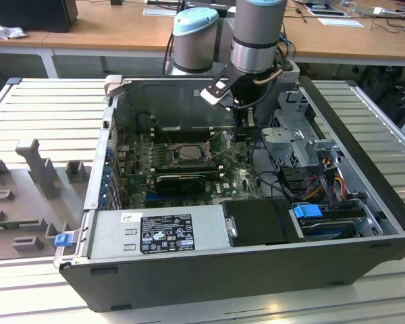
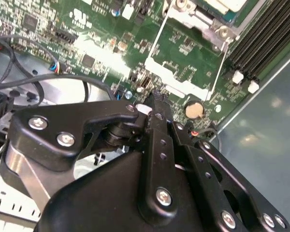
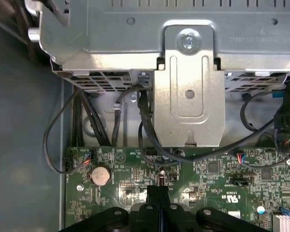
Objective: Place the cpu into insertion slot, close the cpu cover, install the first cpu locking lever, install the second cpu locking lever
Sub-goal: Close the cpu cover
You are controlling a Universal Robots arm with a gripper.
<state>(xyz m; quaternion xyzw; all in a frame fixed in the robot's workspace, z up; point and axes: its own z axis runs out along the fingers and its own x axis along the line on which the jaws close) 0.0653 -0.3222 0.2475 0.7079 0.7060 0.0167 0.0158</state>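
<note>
Exterior view: open computer case (image 1: 364, 175) on a slatted table (image 1: 47, 108), arm coming down from the far side. gripper (image 1: 246, 128) low over the green board (image 1: 239, 179), at the exterior view's right of the insertion slot (image 1: 167, 156) and just beside the silver drive cage (image 1: 293, 138). cpu (image 1: 188, 154) sits in the slot, mid-board, on the far side of the black graphics card (image 1: 179, 181); power supply (image 1: 155, 233) along the near edge. Second wrist view: gripper (image 2: 155, 102) fingers together, nothing visible between them, tips near a coin battery (image 2: 194, 109). cpu (image 2: 224, 4) by the cpu cover (image 2: 195, 19), which looks open. The cover's two thin sides angle out from the socket over the board; memory slots (image 2: 266, 38) beside it. First wrist view: gripper (image 3: 158, 193) fingers pressed together above the board (image 3: 222, 179), coin battery (image 3: 100, 175) close by, drive cage (image 3: 188, 92) beyond.
</note>
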